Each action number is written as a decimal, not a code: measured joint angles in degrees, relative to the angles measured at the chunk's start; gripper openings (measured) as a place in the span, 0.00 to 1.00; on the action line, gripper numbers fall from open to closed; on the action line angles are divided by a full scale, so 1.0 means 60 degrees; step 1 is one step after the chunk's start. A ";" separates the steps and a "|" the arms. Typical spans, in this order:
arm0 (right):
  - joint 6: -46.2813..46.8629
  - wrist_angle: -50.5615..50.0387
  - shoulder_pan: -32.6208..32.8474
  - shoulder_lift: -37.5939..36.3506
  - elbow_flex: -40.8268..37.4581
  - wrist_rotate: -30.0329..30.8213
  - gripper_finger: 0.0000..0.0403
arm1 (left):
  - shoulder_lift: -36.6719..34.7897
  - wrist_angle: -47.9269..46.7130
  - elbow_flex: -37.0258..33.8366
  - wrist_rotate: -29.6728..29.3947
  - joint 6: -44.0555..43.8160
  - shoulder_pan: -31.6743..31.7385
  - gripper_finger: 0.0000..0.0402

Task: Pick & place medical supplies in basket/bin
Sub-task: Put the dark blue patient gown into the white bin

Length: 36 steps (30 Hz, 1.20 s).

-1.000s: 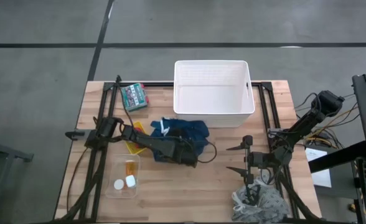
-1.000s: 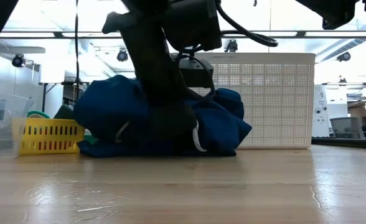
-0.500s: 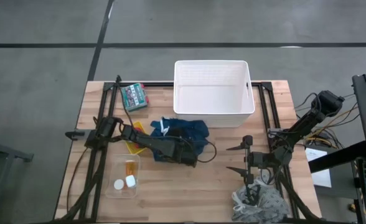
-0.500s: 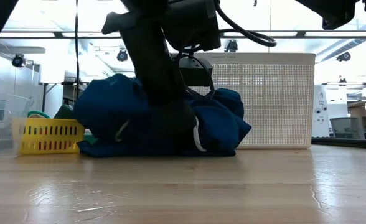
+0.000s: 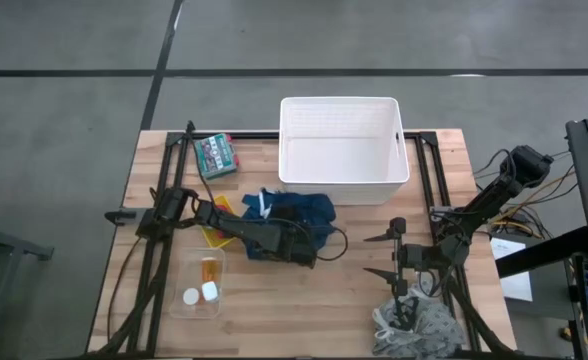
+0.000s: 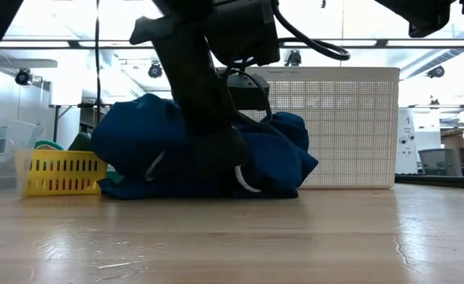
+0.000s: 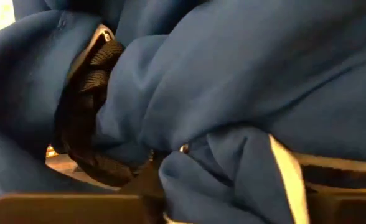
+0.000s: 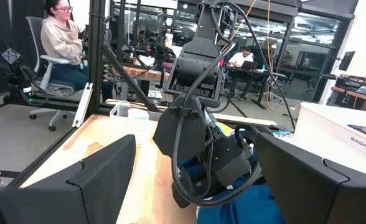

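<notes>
The dark blue garment (image 5: 296, 213) lies crumpled mid-table, just in front of the white tub (image 5: 342, 150). My left gripper (image 5: 307, 252) has come down on the garment's near right part and is shut on its folds (image 6: 216, 154). My right gripper (image 5: 387, 256) hovers open to the right of the garment and touches nothing. A clear box (image 5: 200, 284) at the near left holds an orange pill bottle (image 5: 210, 268) and small white pieces (image 5: 200, 293). The yellow tray (image 6: 62, 173) stands left of the garment, partly under my left arm. My left gripper pinches a gathered bunch of the garment's folds (image 7: 226, 168) between its two fingers, several layers. The fingers slant down from the table's left. The garment still rests on the table, bunched up around the fingers.
A flat green packet (image 5: 215, 155) lies at the far left. A grey-white patterned cloth (image 5: 414, 325) lies at the near right edge. Black frame rails (image 5: 432, 180) run along both sides of the table. Seated people (image 8: 61, 43) show in the room beyond.
My left gripper has shut on the garment while staying in place. The folds around its fingers have been drawn in, and the white stripe beside them has shifted lower. The rest of the garment has stayed where it was.
</notes>
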 joint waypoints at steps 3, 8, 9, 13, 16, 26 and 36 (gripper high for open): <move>-0.0017 -0.0001 -0.0002 0.0000 0.0000 0.0000 0.81 | 0.0000 0.0000 0.0000 0.0004 0.0000 0.0000 0.20; -0.0019 0.0003 -0.0003 0.0000 0.0000 0.0000 0.81 | 0.0000 0.0001 0.0006 0.0007 -0.0003 -0.0003 0.12; -0.0008 -0.0001 0.0000 0.0000 0.0000 0.0000 0.81 | 0.0000 0.0000 0.0011 0.0013 0.0002 -0.0004 0.11; -0.0018 -0.0001 -0.0004 0.0000 0.0000 0.0000 0.81 | -0.0007 0.0000 0.0011 0.0033 0.0050 -0.0018 0.12; -0.0002 -0.0001 0.0000 0.0000 0.0000 0.0000 0.81 | -0.0048 0.0000 0.0011 0.0039 0.0215 -0.0040 0.12; -0.0014 -0.0004 0.0000 0.0000 -0.0004 0.0000 0.81 | -0.0962 0.0030 0.0237 0.0373 0.0248 -0.0346 0.12; -0.0018 -0.0008 -0.0001 0.0000 -0.0007 0.0000 0.81 | -0.2202 0.0238 0.0729 0.0433 0.0244 -0.1125 0.12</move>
